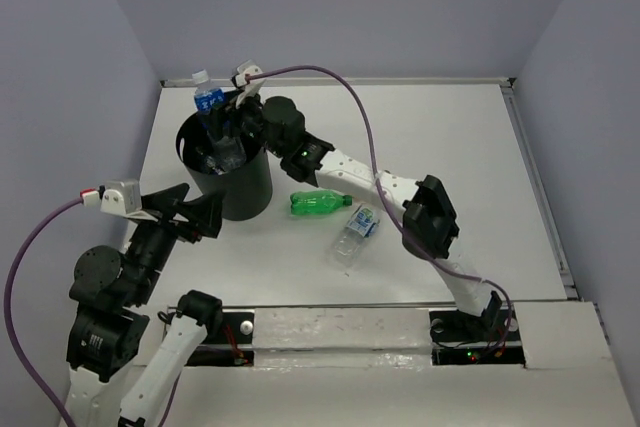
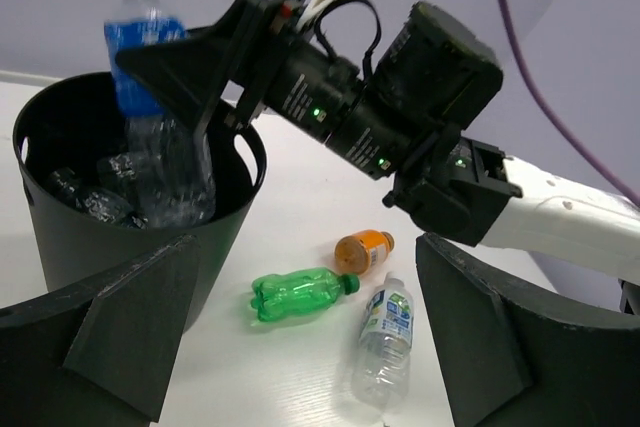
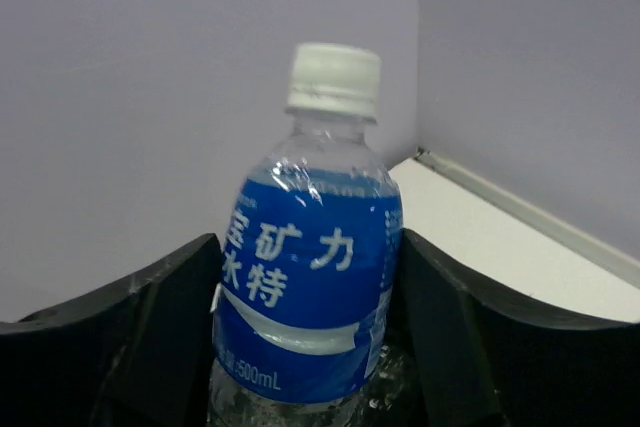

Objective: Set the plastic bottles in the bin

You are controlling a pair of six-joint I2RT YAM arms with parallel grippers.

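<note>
My right gripper (image 1: 228, 122) (image 3: 308, 247) is opening around a clear bottle with a blue label (image 1: 207, 97) (image 3: 305, 287) (image 2: 145, 47). The bottle is upright, base inside the black bin (image 1: 245, 197) (image 2: 90, 247), cap above the rim. Other clear bottles (image 2: 100, 192) lie in the bin. A green bottle (image 1: 320, 203) (image 2: 300, 294) and a clear bottle with a green-white label (image 1: 355, 232) (image 2: 385, 332) lie on the table right of the bin. An orange bottle (image 2: 362, 250) lies beyond them, hidden under the right arm in the top view. My left gripper (image 1: 200, 209) (image 2: 308, 247) is open and empty beside the bin's near wall.
The right arm (image 1: 400, 197) stretches across the table from the near right to the bin, passing over the loose bottles. Grey walls close the table at the back and both sides. A purple cable (image 1: 340, 87) arcs over the table's back part.
</note>
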